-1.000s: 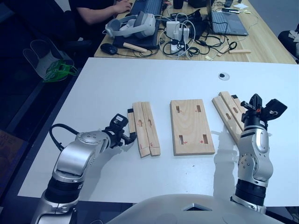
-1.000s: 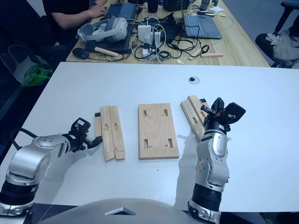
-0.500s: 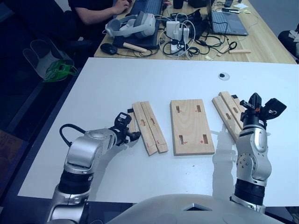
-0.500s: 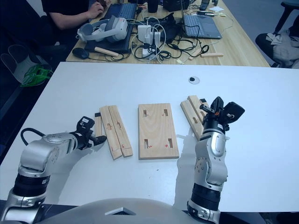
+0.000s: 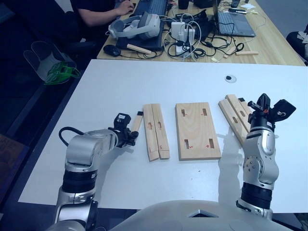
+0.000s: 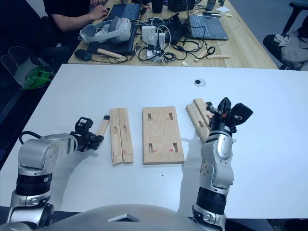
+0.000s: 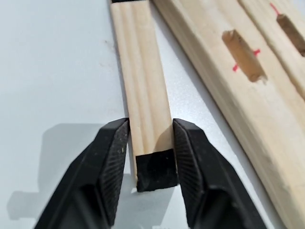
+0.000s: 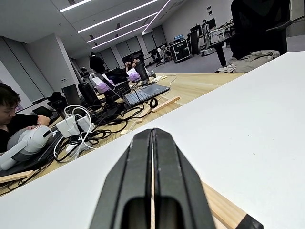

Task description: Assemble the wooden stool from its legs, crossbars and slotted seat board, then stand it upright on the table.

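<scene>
The slotted seat board [image 5: 197, 130] lies flat at the table's middle. Left of it lie two slotted legs [image 5: 155, 131] side by side. A thin crossbar [image 5: 137, 122] with black ends lies angled just left of them. My left gripper [image 5: 131, 136] is shut on its near end; the left wrist view has the fingers [image 7: 114, 157] pressed on both sides of the crossbar [image 7: 143, 90], with a leg [image 7: 228, 76] beside it. Two more legs [image 5: 235, 118] lie right of the board. My right gripper [image 5: 263, 103] is raised over their far end, shut [image 8: 152, 136] and holding nothing.
A round cable grommet [image 5: 231, 77] sits in the white table [image 5: 120, 86] behind the parts. The wooden desk [image 5: 279, 48] beyond carries laptops, cables, a headset [image 5: 134, 26] and loose wooden sticks [image 5: 246, 53]. The table's left edge is close to my left arm.
My left gripper slid along the crossbar toward its near end and swung it away from the legs. The two left legs were skewed half a second ago and now lie straight again.
</scene>
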Available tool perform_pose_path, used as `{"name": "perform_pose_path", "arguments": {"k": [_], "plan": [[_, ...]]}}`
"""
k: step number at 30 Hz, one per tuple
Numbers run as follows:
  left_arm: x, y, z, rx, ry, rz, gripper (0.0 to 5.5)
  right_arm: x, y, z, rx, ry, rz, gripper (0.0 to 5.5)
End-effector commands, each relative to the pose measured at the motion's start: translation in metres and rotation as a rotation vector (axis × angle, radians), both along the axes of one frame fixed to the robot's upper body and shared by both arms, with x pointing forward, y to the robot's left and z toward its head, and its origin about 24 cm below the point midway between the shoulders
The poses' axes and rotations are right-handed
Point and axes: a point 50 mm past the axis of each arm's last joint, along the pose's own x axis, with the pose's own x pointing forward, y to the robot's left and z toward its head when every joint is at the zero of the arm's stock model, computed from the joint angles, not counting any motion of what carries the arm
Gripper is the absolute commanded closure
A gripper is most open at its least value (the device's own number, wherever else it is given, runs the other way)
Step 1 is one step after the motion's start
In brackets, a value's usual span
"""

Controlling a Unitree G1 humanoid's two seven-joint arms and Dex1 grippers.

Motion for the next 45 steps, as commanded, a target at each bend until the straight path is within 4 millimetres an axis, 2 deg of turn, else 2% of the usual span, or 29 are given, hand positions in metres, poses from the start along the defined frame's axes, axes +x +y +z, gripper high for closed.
{"name": "perform_pose_path", "arguments": {"k": [1, 5, 8, 12, 16, 17, 21, 25, 29, 32, 35, 41, 45], "plan": [[-0.007, 0.007, -0.008, 0.033, 0.043, -0.001, 4.19, 0.003, 0.000, -0.001, 0.026, -0.007, -0.016, 5.50], [-0.005, 0.010, -0.006, 0.056, -0.005, -0.008, 4.19, 0.006, -0.003, -0.001, 0.020, -0.012, -0.016, 5.50], [0.002, 0.010, 0.002, 0.078, -0.118, 0.005, 4.19, 0.008, -0.006, 0.001, 0.001, -0.015, -0.010, 5.50], [0.020, 0.009, 0.027, 0.109, -0.379, 0.039, 4.19, 0.015, -0.009, 0.008, -0.058, -0.024, 0.077, 5.50], [0.038, 0.004, 0.065, 0.152, -0.698, -0.006, 4.19, 0.034, -0.008, 0.026, -0.048, -0.040, 0.230, 5.50], [0.042, 0.001, 0.071, 0.147, -0.764, -0.032, 4.19, 0.039, -0.004, 0.030, -0.032, -0.042, 0.287, 5.50], [0.054, -0.025, 0.093, 0.029, -1.005, -0.143, 4.19, 0.055, 0.026, 0.055, 0.076, -0.091, 0.626, 4.83], [0.052, -0.053, 0.109, -0.158, -1.163, -0.333, 4.19, 0.031, 0.054, 0.089, 0.191, -0.213, 1.047, 4.14], [0.043, -0.069, 0.114, -0.227, -1.226, -0.512, 4.19, 0.013, 0.060, 0.099, 0.310, -0.246, 1.224, 3.50], [0.034, -0.077, 0.109, -0.264, -1.193, -0.612, 4.19, 0.012, 0.063, 0.101, 0.363, -0.244, 1.208, 2.91], [0.028, -0.081, 0.103, -0.284, -1.146, -0.691, 4.19, 0.010, 0.068, 0.101, 0.378, -0.244, 1.207, 2.84], [0.021, -0.084, 0.099, -0.288, -1.097, -0.770, 4.19, -0.009, 0.092, 0.094, 0.358, -0.210, 1.326, 2.84], [0.021, -0.085, 0.098, -0.289, -1.083, -0.778, 4.21, -0.011, 0.094, 0.090, 0.352, -0.212, 1.316, 2.84]]}}
